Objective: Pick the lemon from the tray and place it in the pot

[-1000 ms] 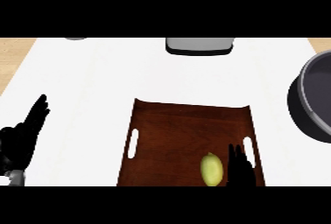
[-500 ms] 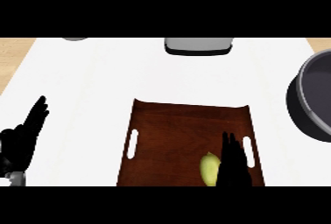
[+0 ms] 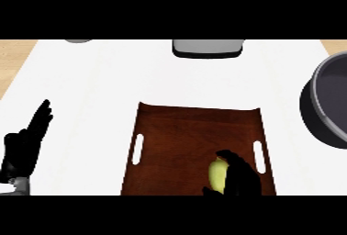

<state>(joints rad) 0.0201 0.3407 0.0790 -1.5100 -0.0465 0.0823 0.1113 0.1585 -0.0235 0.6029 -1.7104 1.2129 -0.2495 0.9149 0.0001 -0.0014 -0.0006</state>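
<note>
Our right hand (image 3: 240, 176) curls over the lemon (image 3: 217, 173) near-right in the tray (image 3: 176, 133); left hand (image 3: 24, 144) rests open; partial wrap risks it rolling away.

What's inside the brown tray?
A yellow lemon lies in the brown tray, near its right side. The right hand covers part of the lemon, so its right edge cannot be seen.
</note>
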